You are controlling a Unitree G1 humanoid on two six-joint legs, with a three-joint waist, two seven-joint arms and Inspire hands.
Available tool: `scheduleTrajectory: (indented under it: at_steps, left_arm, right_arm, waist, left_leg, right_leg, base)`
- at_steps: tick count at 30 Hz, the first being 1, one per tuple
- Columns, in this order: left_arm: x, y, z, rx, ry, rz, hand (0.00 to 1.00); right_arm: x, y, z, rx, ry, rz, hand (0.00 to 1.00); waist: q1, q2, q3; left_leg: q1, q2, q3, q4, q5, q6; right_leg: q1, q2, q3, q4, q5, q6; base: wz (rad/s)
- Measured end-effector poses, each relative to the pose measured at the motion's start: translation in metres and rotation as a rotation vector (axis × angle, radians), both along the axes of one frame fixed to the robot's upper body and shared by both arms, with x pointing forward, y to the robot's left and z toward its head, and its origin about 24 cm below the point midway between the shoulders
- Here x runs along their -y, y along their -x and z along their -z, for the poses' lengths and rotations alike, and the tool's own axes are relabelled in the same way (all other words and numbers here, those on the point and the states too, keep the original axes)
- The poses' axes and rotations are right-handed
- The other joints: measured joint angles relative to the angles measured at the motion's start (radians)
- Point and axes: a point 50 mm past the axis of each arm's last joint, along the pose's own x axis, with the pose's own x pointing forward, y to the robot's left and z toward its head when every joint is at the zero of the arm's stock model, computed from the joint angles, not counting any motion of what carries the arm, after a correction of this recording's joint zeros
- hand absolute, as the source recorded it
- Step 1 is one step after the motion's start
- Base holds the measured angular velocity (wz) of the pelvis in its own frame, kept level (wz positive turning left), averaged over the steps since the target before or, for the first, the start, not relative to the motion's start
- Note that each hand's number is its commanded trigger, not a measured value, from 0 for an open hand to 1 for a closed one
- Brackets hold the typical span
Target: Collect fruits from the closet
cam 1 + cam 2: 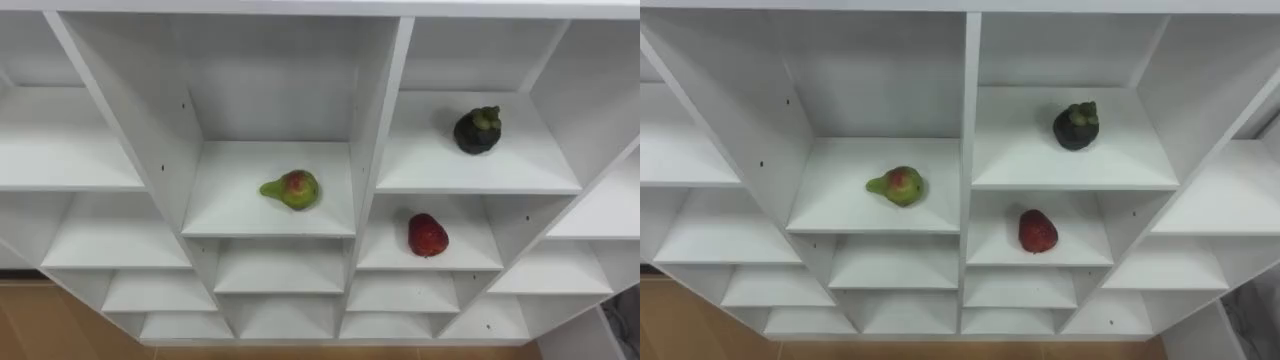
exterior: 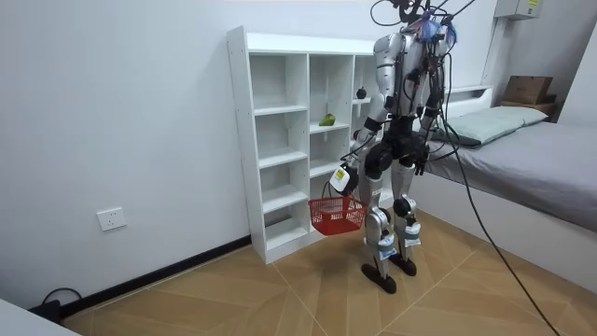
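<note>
A green pear with a red blush (image 1: 292, 189) lies in the middle compartment of the white closet (image 1: 270, 232). One column to the right, a dark mangosteen (image 1: 478, 131) sits on the upper shelf. A red strawberry (image 1: 427, 235) lies in the compartment below it. In the room view I stand close in front of the closet, facing it. A red basket (image 2: 336, 216) hangs at knee height from my left hand (image 2: 341, 178), which is curled on its handle. My right hand (image 2: 420, 166) hangs by my hip, too small to read.
The other closet compartments hold nothing. A bed (image 2: 532, 154) with a pillow stands beside me on the room view's right, with a cardboard box (image 2: 527, 89) beyond it. Wooden floor (image 2: 280, 299) lies open on the room view's left and front.
</note>
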Motion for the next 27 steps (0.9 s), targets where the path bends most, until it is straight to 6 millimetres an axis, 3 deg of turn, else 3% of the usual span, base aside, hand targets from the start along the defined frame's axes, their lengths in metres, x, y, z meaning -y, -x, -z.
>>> scheduleTrajectory:
  at_steps: [15,27]
  left_arm:
    - [0.004,-0.023,-0.001,0.059,0.012,0.048,1.00]
    - [0.008,-0.024,-0.001,0.065,0.022,0.072,1.00]
  right_arm:
    - [0.001,-0.003,-0.001,0.009,-0.004,-0.010,0.00]
    - [0.002,-0.005,-0.002,0.039,0.014,0.004,0.00]
  waist:
    - [-0.002,0.002,0.0017]
    - [-0.004,0.016,0.0020]
  left_leg:
    - [0.008,-0.005,-0.006,-0.004,0.003,0.003]
    - [0.022,-0.003,0.016,-0.029,0.006,0.006]
  right_leg:
    - [0.005,-0.003,0.013,0.000,0.001,0.001]
    - [0.001,-0.003,0.026,0.001,0.006,0.006]
  base:
    - [0.00]
    - [-0.05]
